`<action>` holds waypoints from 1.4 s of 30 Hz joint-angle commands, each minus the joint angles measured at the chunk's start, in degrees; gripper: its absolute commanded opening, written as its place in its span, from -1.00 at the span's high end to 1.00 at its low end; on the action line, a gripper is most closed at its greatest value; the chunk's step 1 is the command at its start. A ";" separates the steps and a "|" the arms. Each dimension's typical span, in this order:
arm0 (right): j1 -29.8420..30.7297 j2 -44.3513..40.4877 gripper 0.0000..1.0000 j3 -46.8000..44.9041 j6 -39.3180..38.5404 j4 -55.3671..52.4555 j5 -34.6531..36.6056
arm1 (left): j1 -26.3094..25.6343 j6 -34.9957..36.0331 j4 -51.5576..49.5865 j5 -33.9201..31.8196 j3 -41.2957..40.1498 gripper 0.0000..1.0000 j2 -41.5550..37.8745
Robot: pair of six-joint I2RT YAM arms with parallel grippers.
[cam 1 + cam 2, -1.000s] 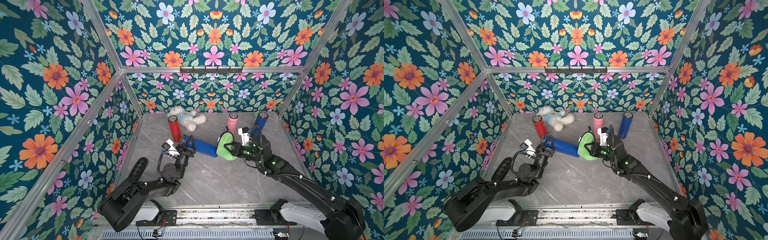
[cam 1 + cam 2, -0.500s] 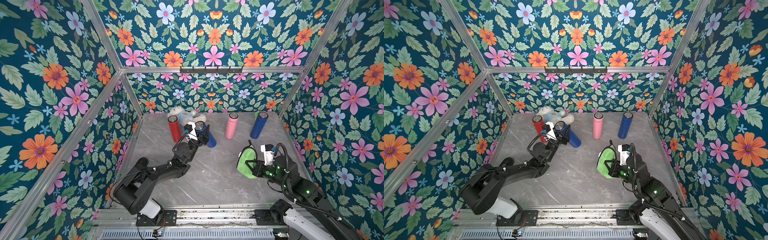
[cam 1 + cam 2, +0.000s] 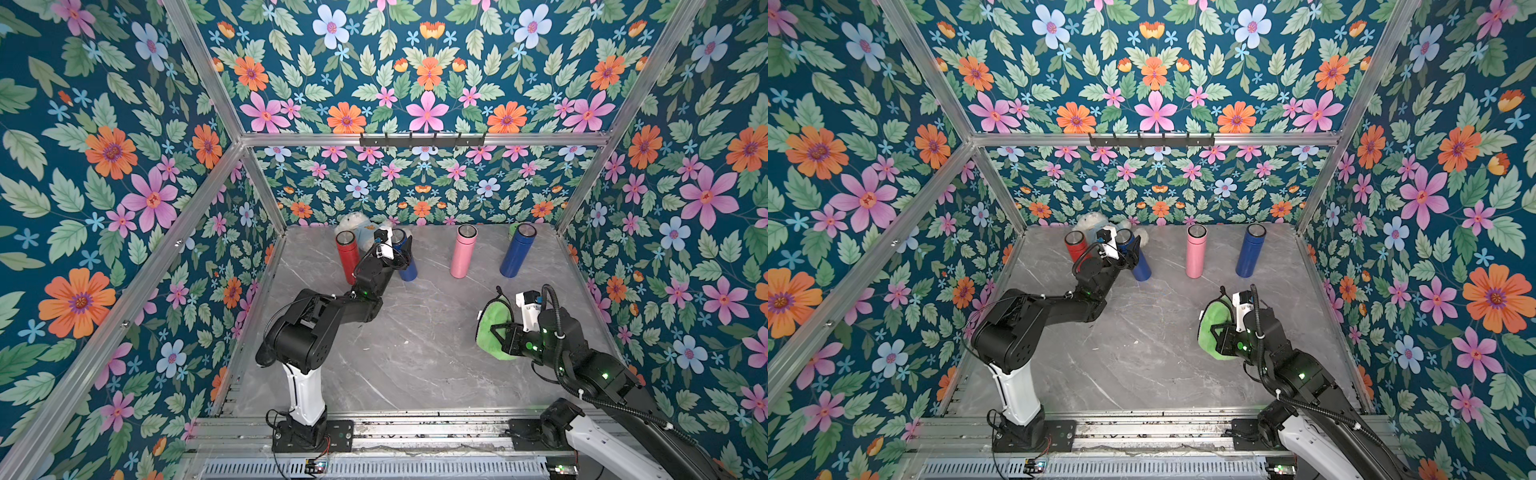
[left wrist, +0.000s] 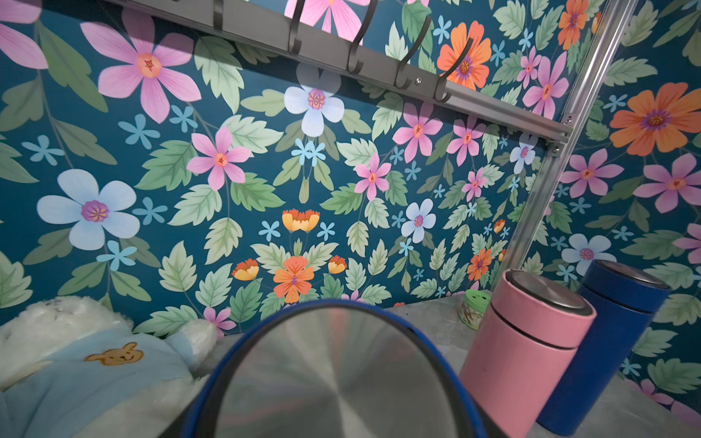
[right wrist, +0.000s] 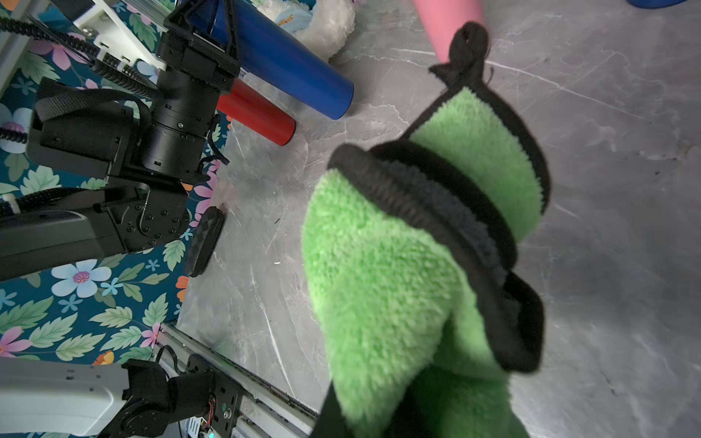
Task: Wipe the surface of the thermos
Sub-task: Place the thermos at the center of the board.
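Observation:
The blue thermos [image 3: 406, 266] [image 3: 1140, 267] stands tilted at the back left, between the red thermos [image 3: 348, 258] and the pink one. My left gripper [image 3: 395, 248] [image 3: 1126, 249] is shut on its upper part. Its steel lid [image 4: 333, 379] fills the lower middle of the left wrist view and hides the jaws there. The right wrist view shows the blue thermos [image 5: 288, 64] with its base at or just above the table. My right gripper [image 3: 498, 337] [image 3: 1219, 337] is shut on a green cloth [image 3: 492, 328] [image 5: 398, 265] at the right front, well apart from the thermos. The cloth hides its fingers.
A pink thermos [image 3: 462, 251] [image 4: 527, 349] and a second blue thermos [image 3: 517, 251] [image 4: 607, 341] stand at the back right, with a small green jar [image 4: 472, 307] behind them. A white plush toy [image 3: 357, 226] [image 4: 76, 360] lies in the back left corner. A hook rail [image 3: 422, 139] runs along the back wall.
My left arm has carried the blue thermos from being held sideways above mid-table to the back left and stood it up. My right arm has drawn back to the right front with the cloth.

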 commanded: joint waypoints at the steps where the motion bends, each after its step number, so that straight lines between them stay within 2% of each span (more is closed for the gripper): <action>1: 0.05 1.24 1.00 -0.13 -0.33 2.70 1.04 | 0.43 2.39 3.81 2.94 1.16 1.00 0.97; 19: -0.03 4.52 1.00 0.49 -0.33 5.29 0.12 | 0.78 9.37 1.92 4.80 1.80 0.97 4.63; 29: -0.08 3.61 1.00 0.26 -0.24 4.68 0.55 | 0.78 9.38 -1.48 5.70 3.03 -0.04 4.98; 37: -0.10 2.92 1.00 -0.05 -0.07 4.45 0.91 | 0.76 8.88 -2.22 5.03 3.14 -0.42 4.73; 42: -0.06 2.50 1.00 -0.47 0.09 4.45 0.92 | 0.73 8.84 -2.59 5.20 2.79 -0.59 4.24</action>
